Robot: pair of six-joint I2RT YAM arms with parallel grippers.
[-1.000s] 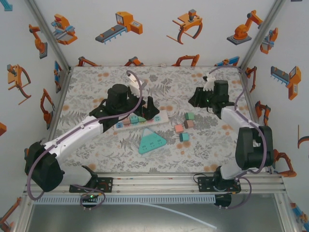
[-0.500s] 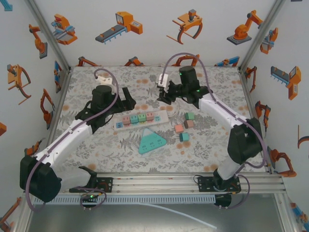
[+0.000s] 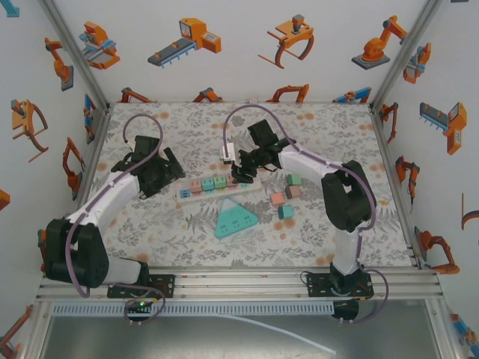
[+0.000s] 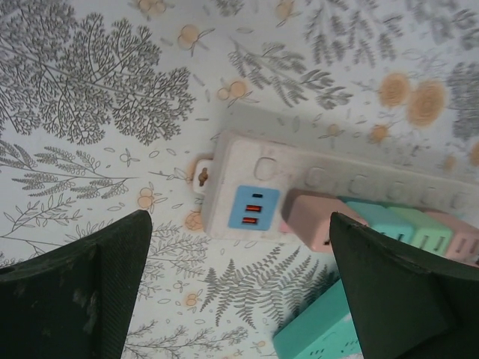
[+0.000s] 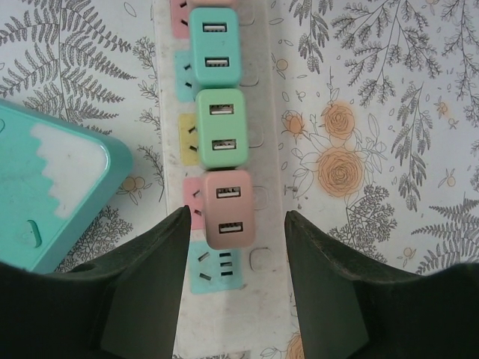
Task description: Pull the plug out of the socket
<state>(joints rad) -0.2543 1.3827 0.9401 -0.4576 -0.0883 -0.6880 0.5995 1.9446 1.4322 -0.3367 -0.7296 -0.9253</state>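
Right claw [image 5: 236, 239] hangs over the long white plastic power strip [image 5: 263, 97], fingers partly apart and straddling the pink square plug [image 5: 228, 209] seated in it. There are gaps on both sides and nothing is gripped. Left claw [image 4: 238, 224] is spread wide above the strip's left end, empty. The top view adds loose pink and teal cubes [image 3: 278, 199] on the table right of the strip; the right wrist view shows twin USB slots on each plug.

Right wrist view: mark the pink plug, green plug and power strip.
pink plug [image 5: 228, 209], right wrist view, front face.
green plug [image 5: 221, 129], right wrist view, front face.
power strip [image 5: 269, 173], right wrist view, bare edge.
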